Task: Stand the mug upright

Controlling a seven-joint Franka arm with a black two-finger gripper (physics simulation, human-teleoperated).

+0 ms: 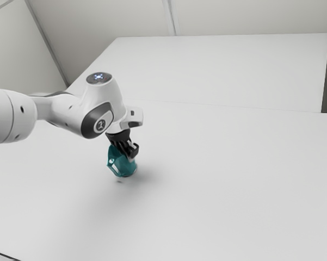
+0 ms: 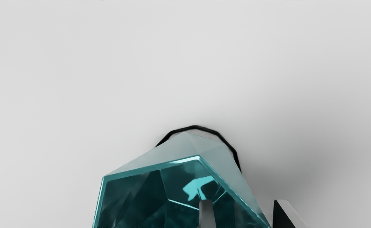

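Over the table, the black gripper (image 1: 129, 152) reaches down to the teal faceted mug (image 1: 123, 165) in the exterior view. The mug leans, its mouth facing up toward the exterior view's left; whether its base touches the table is unclear. In the wrist view the gripper (image 2: 243, 204) stands open astride the rim of the mug (image 2: 150, 172): one finger is inside the mouth, the other outside the wall. A gap shows between the inner finger and the wall. A dark curved edge rings the mug's far end; the mug's near side is cut off.
The white table (image 1: 223, 185) spreads around the mug, with a soft shadow beside it. Another white surface (image 1: 217, 68) lies behind, toward the wall. A small dark spot shows on the table just below the mug in the exterior view.
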